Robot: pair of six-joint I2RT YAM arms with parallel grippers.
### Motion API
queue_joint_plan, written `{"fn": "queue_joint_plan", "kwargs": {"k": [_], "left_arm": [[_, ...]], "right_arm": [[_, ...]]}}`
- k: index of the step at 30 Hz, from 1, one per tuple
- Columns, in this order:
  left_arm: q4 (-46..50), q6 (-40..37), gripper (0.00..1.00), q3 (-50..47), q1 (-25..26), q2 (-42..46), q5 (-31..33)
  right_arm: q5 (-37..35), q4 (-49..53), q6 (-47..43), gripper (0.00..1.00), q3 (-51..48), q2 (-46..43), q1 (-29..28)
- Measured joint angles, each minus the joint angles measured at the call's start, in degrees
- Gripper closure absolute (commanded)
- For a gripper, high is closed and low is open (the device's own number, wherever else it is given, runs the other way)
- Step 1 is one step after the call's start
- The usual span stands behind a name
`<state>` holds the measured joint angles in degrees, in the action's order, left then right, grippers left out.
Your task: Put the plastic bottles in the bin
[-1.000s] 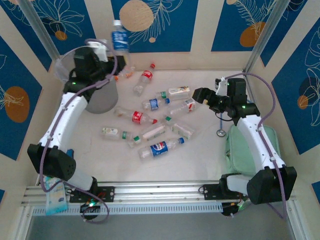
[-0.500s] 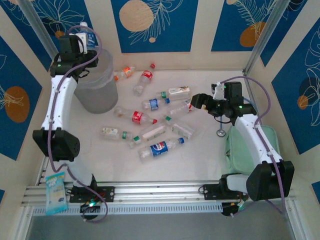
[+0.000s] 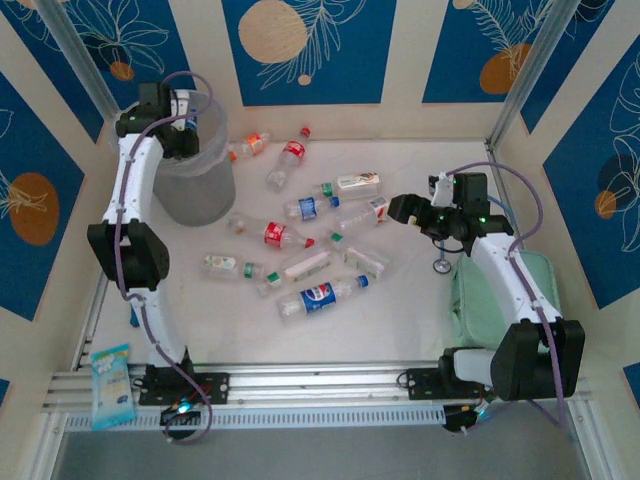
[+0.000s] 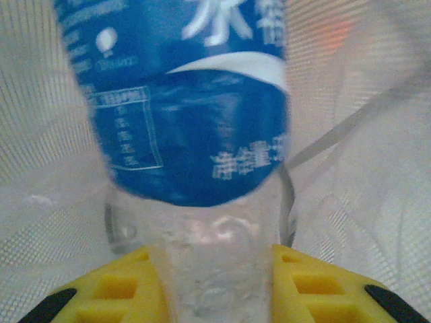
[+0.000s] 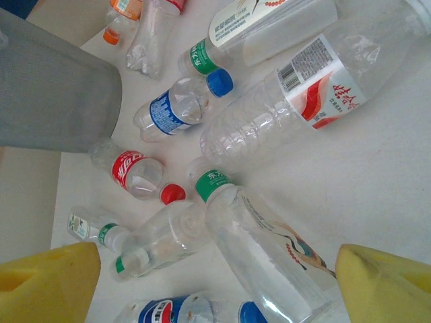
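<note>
Overhead, upper left, the left gripper sits over the bin. Its wrist cam shows it clamping a blue-label bottle. Meanwhile the right gripper hangs wide open.

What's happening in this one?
The left gripper has a blue-labelled bottle clamped between its fingers, inside the mouth of the bin, not yet released. The right gripper hangs open and holds nothing, at the right edge of the loose bottles on the table. About ten lie there.

Pale green case lies at far right; small metal object just beside it; blue packet at near left.
</note>
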<state>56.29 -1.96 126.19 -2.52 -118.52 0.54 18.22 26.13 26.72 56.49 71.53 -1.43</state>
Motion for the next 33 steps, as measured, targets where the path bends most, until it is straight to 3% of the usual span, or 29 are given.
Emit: {"fn": "queue_joint_plan", "kwargs": {"k": [10, 26, 28, 33], "left_arm": [[7.82, -3.58, 1.00, -4.68, -1.46, -2.78, -0.15], [12.22, -6.80, 1.00, -16.24, -7.30, 7.13, 2.16], [12.20, -6.95, 0.90, -16.28, -7.50, 7.08, 2.14], [12.09, -6.73, 0.42, -16.35, -7.56, 7.08, 1.16]], "right_arm": [[1.81, -2.32, 0.83, 0.10, -0.04, 2.49, 1.03], [3.28, -4.11, 7.34, 0.09, 3.96, 11.98, 1.03], [3.28, -4.26, 8.17, 0.08, 4.07, 12.46, 1.03], [2.82, -3.63, 9.51, 0.01, 4.31, 13.03, 0.28]]}}
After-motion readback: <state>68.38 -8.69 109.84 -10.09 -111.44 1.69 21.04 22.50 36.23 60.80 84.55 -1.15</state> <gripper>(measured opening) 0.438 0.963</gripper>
